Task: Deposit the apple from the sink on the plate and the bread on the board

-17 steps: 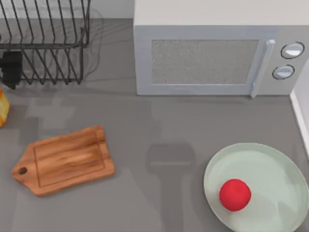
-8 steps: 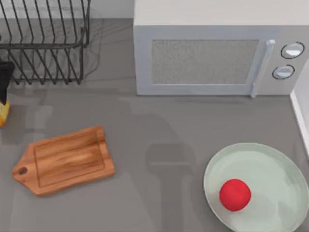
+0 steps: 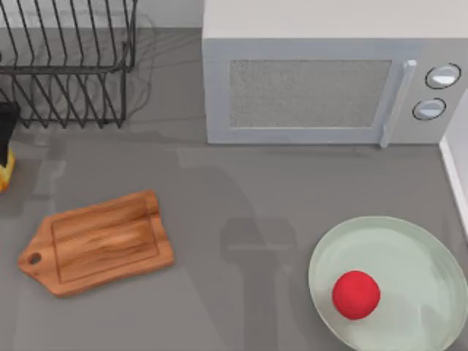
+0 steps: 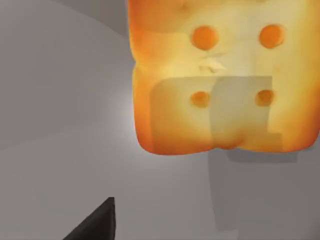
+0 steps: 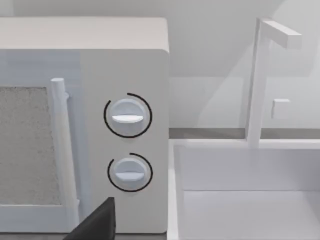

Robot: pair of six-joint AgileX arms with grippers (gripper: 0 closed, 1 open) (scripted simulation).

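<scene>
The bread [image 4: 225, 75], golden with orange spots, looms close in the left wrist view and lies at the table's far left edge [image 3: 4, 174]. My left gripper [image 3: 6, 130] hangs just above it, apart from it and open; one dark fingertip [image 4: 97, 225] shows short of the loaf. The wooden board [image 3: 95, 243] lies bare at the front left. The red apple [image 3: 356, 295] rests on the pale green plate [image 3: 409, 248] at the front right. My right gripper, open with one fingertip [image 5: 97, 225] showing, is parked facing the microwave and the sink [image 5: 250, 200].
A black wire dish rack [image 3: 69, 66] stands at the back left beside my left gripper. The microwave [image 3: 322, 80] fills the back middle. The white sink rim [image 3: 457, 172] runs along the right edge, with a faucet [image 5: 260, 80] over the basin.
My left gripper has slid left and forward from the dish rack's front to above the bread, covering part of it. The apple, plate and board have not moved.
</scene>
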